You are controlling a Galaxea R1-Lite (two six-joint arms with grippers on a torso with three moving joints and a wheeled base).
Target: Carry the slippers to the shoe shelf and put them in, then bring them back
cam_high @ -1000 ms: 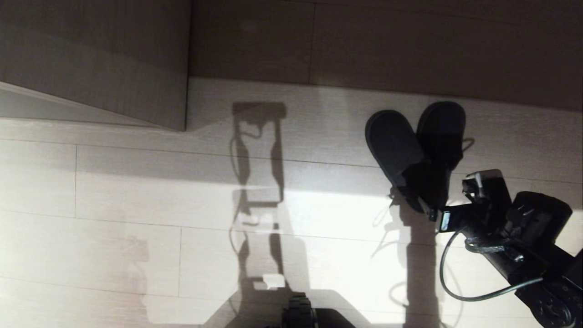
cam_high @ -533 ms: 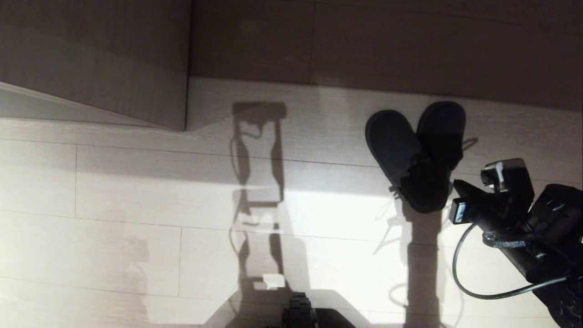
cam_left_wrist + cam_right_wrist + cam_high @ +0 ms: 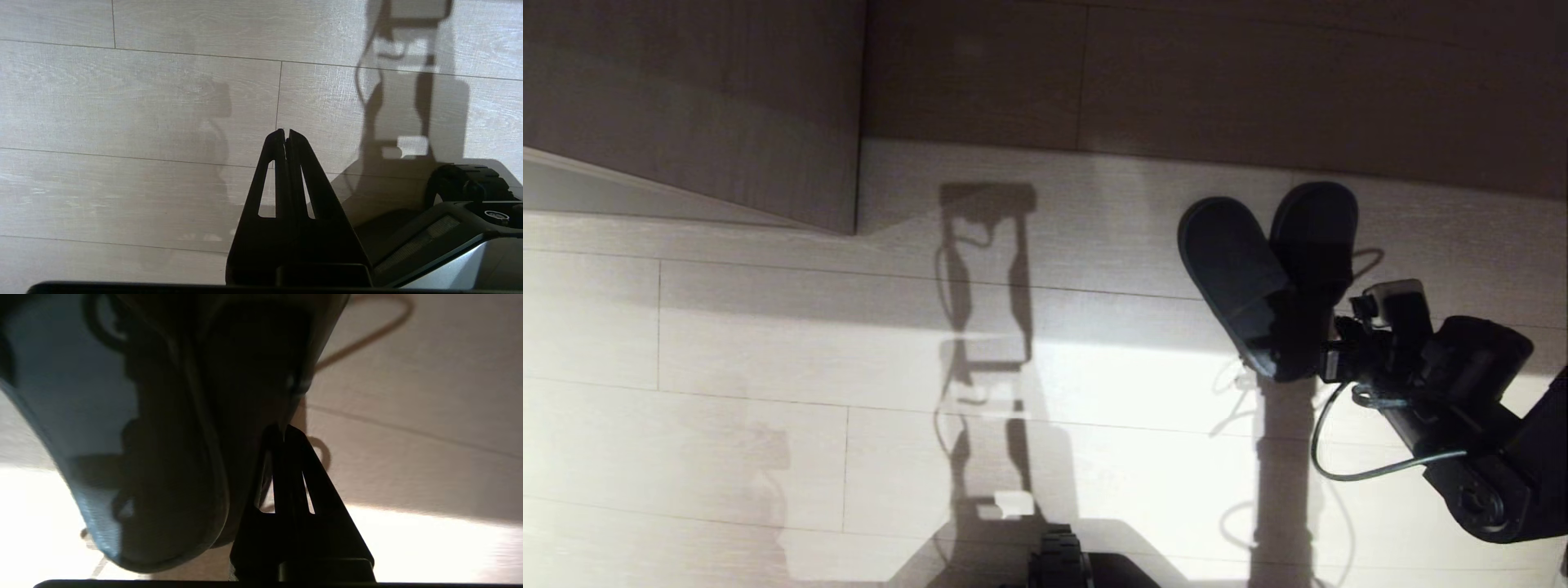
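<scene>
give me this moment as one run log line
right gripper: shut on slippers, heel end | slippers: on floor | left gripper: shut, idle above floor

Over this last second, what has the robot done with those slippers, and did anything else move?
The right tool pulled back, came in again at the heel end of the slippers and shut there; whether it grips fabric is hard to see. The left slipper still lies flat on the floor. Their toes, the floor and the shut left tool kept still.
</scene>
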